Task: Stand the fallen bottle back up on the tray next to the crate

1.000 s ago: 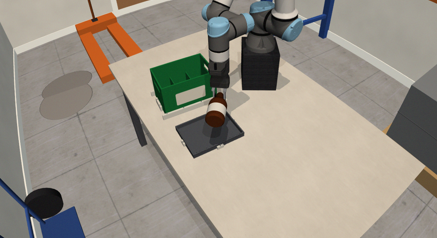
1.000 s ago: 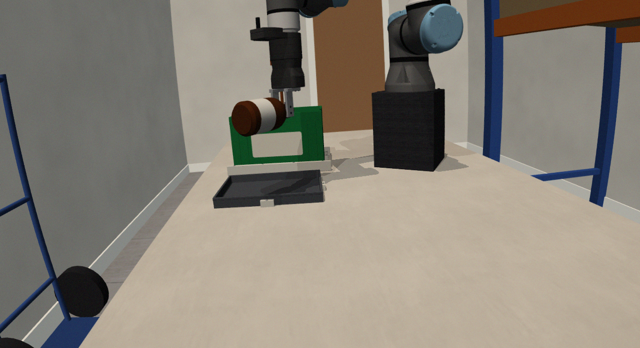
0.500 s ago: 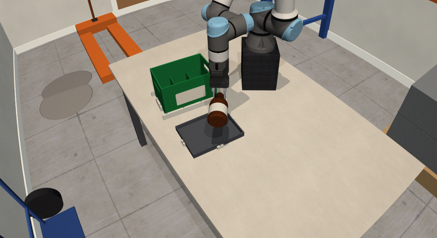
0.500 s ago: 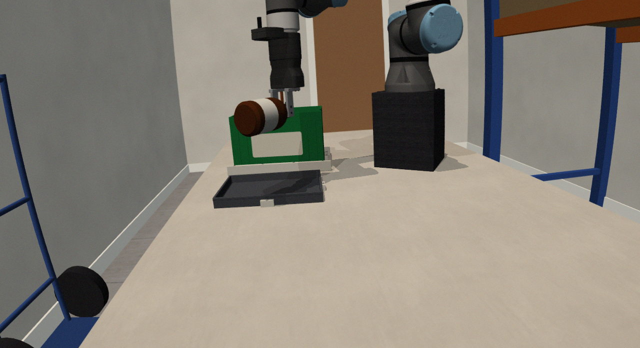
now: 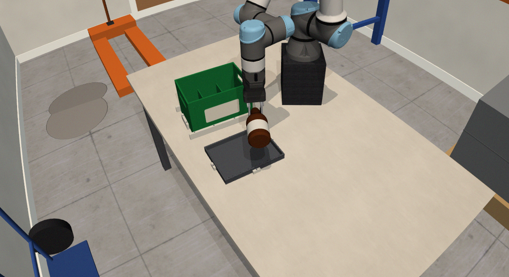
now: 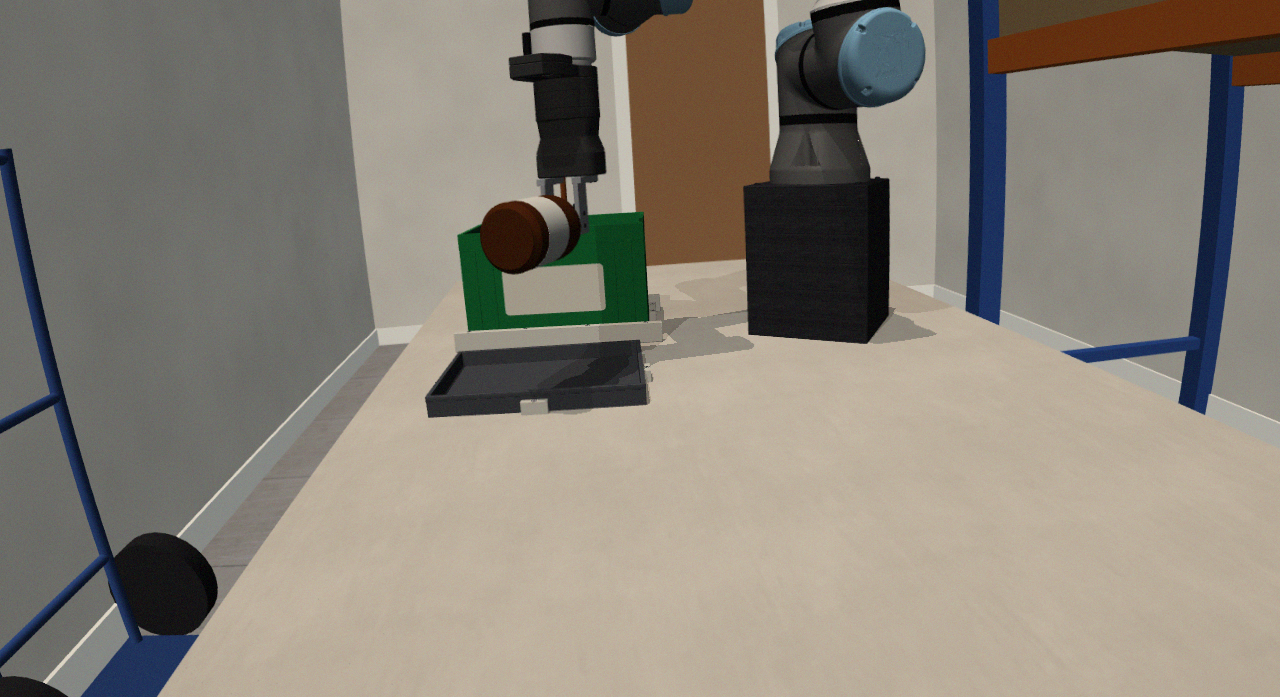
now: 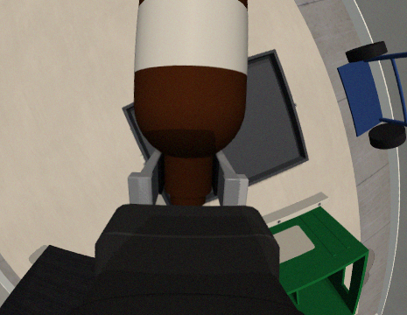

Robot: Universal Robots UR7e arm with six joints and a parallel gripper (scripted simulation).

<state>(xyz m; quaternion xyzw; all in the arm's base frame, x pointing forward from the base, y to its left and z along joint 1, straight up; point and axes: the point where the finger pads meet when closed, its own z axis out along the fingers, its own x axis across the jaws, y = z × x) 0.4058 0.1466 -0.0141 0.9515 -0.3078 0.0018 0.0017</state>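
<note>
While partly open, the end effector (image 5: 255, 110) (image 6: 565, 209) (image 7: 188, 163) clamps the brown bottle's (image 5: 257, 127) (image 6: 529, 234) (image 7: 191, 101) neck.

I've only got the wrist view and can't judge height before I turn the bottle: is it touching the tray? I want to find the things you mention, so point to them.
Observer: No. The exterior view shows the bottle (image 5: 257, 126) (image 6: 529, 234) (image 7: 190, 101) in the air above the tray (image 5: 231, 159) (image 6: 510, 371) (image 7: 269, 114), its neck in the gripper (image 5: 256, 113) (image 6: 565, 223) (image 7: 188, 163).
Operator: Its base is outside my frame. Which way does it point?
Observer: Away from the crate (image 5: 197, 113) (image 6: 622, 272) (image 7: 334, 236), with the bottle lying close to horizontal.
Operator: And where is the base, seen from the top?
Observer: It shows in full there, a round brown end (image 5: 259, 140) (image 6: 512, 236).
</note>
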